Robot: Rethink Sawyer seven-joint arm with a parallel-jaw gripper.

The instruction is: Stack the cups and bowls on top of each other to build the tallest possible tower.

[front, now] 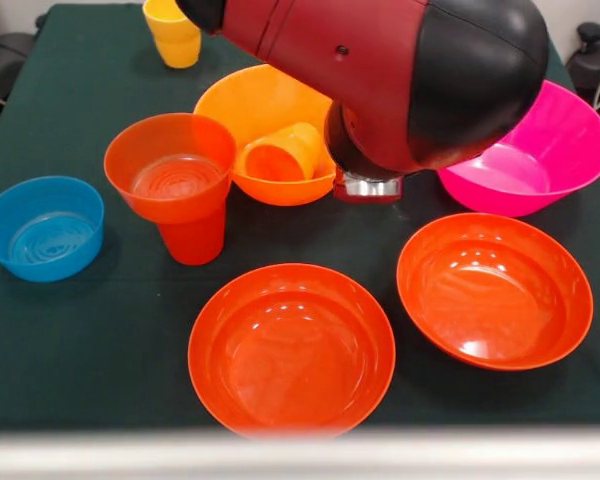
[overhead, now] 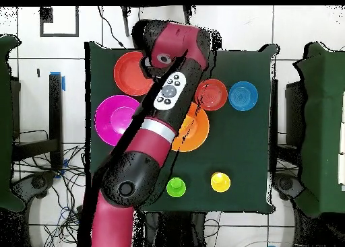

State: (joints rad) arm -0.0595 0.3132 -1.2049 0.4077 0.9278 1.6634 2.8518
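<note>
You are looking at the arm (front: pixel 400 70) filling the top middle of the front view, its red and black wrist hanging low over the table (front: pixel 80 340), with only a silver and red bit of the gripper (front: pixel 368 187) showing beneath it; whether its fingers are spread or closed, or hold anything, you cannot tell. Just to the picture-left of the gripper sits the large orange bowl (front: pixel 250 120), with an orange cup (front: pixel 285 152) lying on its side inside it, mouth turned away from the gripper. On the gripper's other side, close by, is the magenta-pink bowl (front: pixel 550 150), its rim near the table's side edge. Further picture-left of the orange bowl, a small red-orange bowl (front: pixel 170 165) rests on an upright red-orange cup (front: pixel 193 238), a two-piece tower touching or almost touching the orange bowl's rim. Beyond that, the small blue bowl (front: pixel 42 227) stands apart near the table's edge. Nearer the camera than the gripper, two wide red-orange bowls (front: pixel 292 348) (front: pixel 495 290) lie side by side, the first close to the table's near edge. A yellow cup (front: pixel 173 30) stands upright at the far edge. The overhead view adds a green cup (overhead: pixel 176 187) beside the yellow one, with open cloth around both.
</note>
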